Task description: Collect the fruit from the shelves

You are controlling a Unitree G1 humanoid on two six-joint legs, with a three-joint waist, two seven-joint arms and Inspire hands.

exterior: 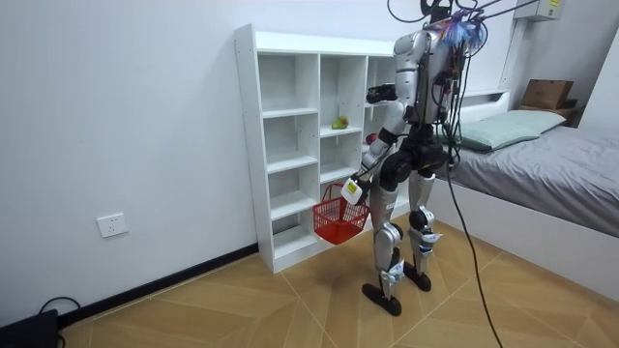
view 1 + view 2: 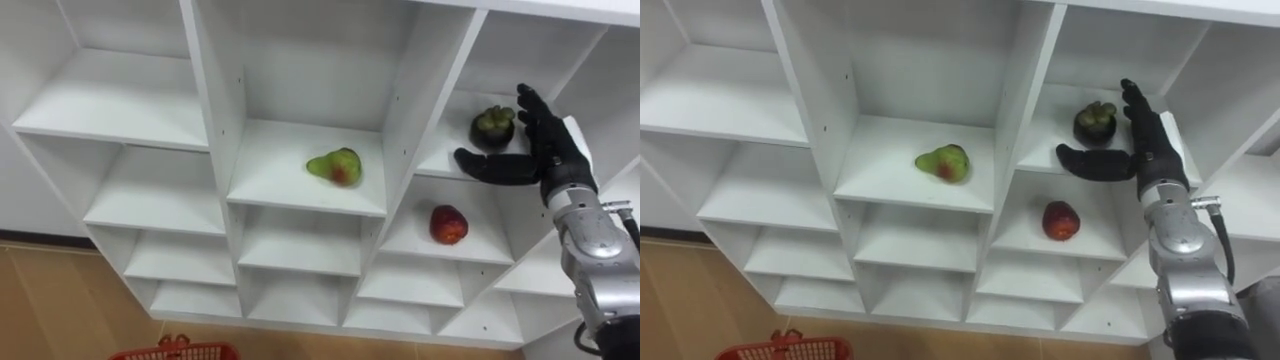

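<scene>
Left eye view: right hand (image 2: 552,158) spread beside mangosteen (image 2: 492,127), perhaps touching

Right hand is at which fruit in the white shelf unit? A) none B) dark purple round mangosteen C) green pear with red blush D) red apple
B: the right hand, fingers straight, is beside the dark purple round mangosteen in the right column's upper compartment, thumb stretched out below it.

The white shelf unit (image 2: 270,150) is split into columns of open compartments. A green pear (image 2: 335,166) with a red blush lies on a board in the middle column. In the column to its right, a dark mangosteen (image 2: 493,126) sits on one board, and a red fruit (image 2: 448,224) lies in the compartment directly below.
</scene>
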